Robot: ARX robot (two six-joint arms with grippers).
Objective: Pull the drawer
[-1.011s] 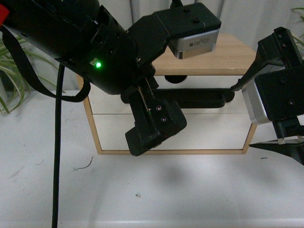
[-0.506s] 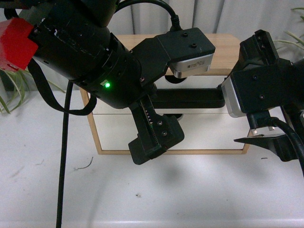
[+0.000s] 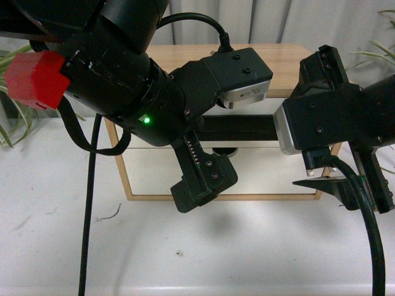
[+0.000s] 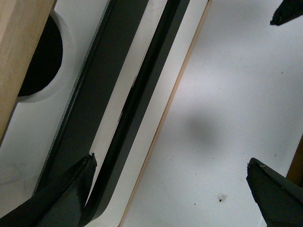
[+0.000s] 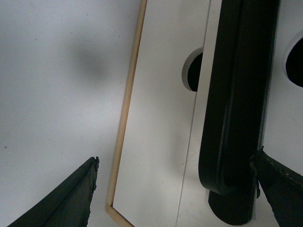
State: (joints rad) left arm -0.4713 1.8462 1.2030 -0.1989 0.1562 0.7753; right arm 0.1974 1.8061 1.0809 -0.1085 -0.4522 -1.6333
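The drawer [image 5: 287, 113] is the upper one in a light wood cabinet [image 3: 290, 61], and its white front lies flush with the frame. Its long black bar handle [image 3: 247, 127] is half hidden behind both arms in the front view. The left wrist view shows the semicircular notch [image 4: 40, 56] and the handle [image 4: 142, 99] running slantwise. My left gripper [image 4: 170, 189] is open wide, one fingertip [image 4: 80, 175] close by the handle, not gripping it. My right gripper [image 5: 175, 189] is open too. Its far finger [image 5: 279, 184] sits beside the end of the handle [image 5: 236, 94].
Below is a plain white drawer front [image 3: 271, 176] with its own notch [image 5: 194, 72]. The cabinet stands on a white table [image 3: 247, 246]. A black cable [image 3: 86, 246] hangs at the left. Plant leaves [image 3: 12, 105] flank the cabinet, with a curtain behind it.
The right arm has swung in leftward toward the handle's right end. The left arm has shifted down and a little right, still covering part of the handle. The drawer has not moved.
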